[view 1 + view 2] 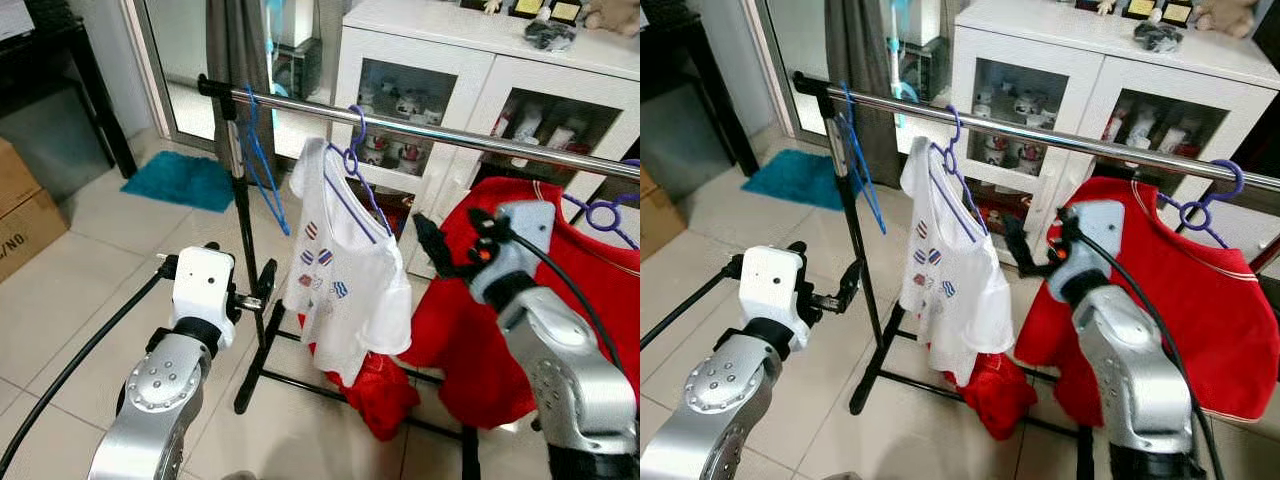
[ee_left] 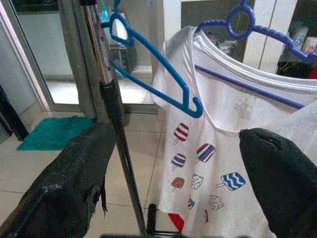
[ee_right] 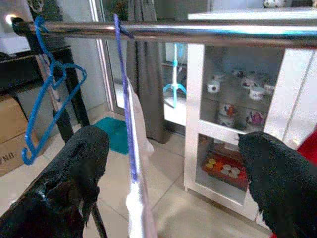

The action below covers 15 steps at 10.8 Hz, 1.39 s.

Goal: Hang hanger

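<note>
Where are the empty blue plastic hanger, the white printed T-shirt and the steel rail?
Empty blue plastic hanger (image 2: 163,62), left wrist view, sloping arm.
White printed T-shirt (image 1: 345,290), left eye view, front.
Steel rail (image 1: 1060,140), right eye view, mid-span.

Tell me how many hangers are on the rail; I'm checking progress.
3: an empty blue hanger at the rail's left end, a purple hanger holding the white shirt, another purple hanger holding the red garment.

Glossy metal rail (image 1: 440,134), blue plastic hanger (image 2: 158,69), white cloth shirt (image 1: 345,290).
</note>
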Available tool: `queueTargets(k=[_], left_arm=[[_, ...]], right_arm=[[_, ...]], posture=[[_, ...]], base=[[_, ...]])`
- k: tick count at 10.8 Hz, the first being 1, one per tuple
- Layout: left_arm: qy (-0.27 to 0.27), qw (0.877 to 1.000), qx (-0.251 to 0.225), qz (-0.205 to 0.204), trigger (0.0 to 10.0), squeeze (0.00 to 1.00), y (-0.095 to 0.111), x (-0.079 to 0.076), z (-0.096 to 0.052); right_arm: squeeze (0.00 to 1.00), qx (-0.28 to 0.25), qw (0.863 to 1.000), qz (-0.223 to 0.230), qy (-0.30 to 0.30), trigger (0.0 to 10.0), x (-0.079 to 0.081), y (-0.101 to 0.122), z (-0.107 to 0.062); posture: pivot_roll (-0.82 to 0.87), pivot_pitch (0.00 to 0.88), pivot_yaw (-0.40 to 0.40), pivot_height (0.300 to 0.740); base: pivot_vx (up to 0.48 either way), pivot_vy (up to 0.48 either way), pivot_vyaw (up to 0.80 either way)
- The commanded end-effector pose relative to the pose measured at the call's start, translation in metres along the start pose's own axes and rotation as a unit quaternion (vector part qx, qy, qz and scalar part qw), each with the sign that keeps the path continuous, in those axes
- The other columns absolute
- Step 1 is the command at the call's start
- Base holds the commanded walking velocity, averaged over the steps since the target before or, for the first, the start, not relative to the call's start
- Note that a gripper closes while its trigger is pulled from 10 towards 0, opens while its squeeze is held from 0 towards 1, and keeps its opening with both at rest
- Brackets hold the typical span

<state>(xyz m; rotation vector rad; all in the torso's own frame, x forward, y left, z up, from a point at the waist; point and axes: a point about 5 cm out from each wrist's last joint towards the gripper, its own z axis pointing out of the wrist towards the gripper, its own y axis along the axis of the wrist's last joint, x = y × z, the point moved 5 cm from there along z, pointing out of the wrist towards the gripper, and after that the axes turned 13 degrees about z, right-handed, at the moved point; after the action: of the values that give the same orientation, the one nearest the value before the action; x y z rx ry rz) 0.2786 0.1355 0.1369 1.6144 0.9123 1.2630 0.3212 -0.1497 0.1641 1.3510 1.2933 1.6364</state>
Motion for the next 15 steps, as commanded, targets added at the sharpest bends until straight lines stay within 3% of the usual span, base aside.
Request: queueTargets(k=[1, 6, 9, 12, 13, 15], left_arm=[[-0.003, 1.000, -0.004, 0.006, 10.0, 0.00, 0.002, -0.001, 0.001], [-0.003, 1.000, -0.021, 0.020, 10.0, 0.00, 0.009, 0.002, 0.005], [-0.017, 0.999, -0.034, 0.017, 10.0, 0.00, 0.013, -0.001, 0.008], [-0.027, 0.999, -0.036, 0.020, 10.0, 0.00, 0.013, -0.006, 0.008], [-0.027, 0.999, -0.037, 0.021, 10.0, 0.00, 0.013, -0.006, 0.009], [-0.029, 0.999, -0.037, 0.023, 10.0, 0.00, 0.013, -0.006, 0.009]], right_arm=[[1.00, -0.012, 1.000, -0.010, 0.004, 10.0, 0.005, 0.004, 0.001], [1.00, 0.000, 1.000, -0.021, 0.008, 10.0, 0.012, -0.006, -0.001], [1.00, 0.002, 1.000, -0.022, -0.001, 10.0, 0.014, -0.010, -0.006], [1.00, 0.001, 0.999, -0.040, 0.005, 10.0, 0.018, -0.011, -0.008], [0.00, 0.003, 0.999, -0.044, 0.003, 10.0, 0.018, -0.012, -0.007], [0.00, 0.010, 0.999, -0.044, 0.000, 10.0, 0.018, -0.014, -0.005]], posture=[[-0.02, 0.000, -0.043, 0.740], [-0.02, 0.000, -0.027, 0.740], [-0.04, 0.000, 0.003, 0.740], [-0.04, 0.000, 0.005, 0.740], [-0.04, 0.000, 0.004, 0.740], [-0.04, 0.000, 0.003, 0.740]], base=[[0.000, 0.000, 0.00], [0.000, 0.000, 0.00], [0.000, 0.000, -0.66], [0.000, 0.000, 0.00], [0.000, 0.000, 0.00], [0.000, -0.264, 0.00]])
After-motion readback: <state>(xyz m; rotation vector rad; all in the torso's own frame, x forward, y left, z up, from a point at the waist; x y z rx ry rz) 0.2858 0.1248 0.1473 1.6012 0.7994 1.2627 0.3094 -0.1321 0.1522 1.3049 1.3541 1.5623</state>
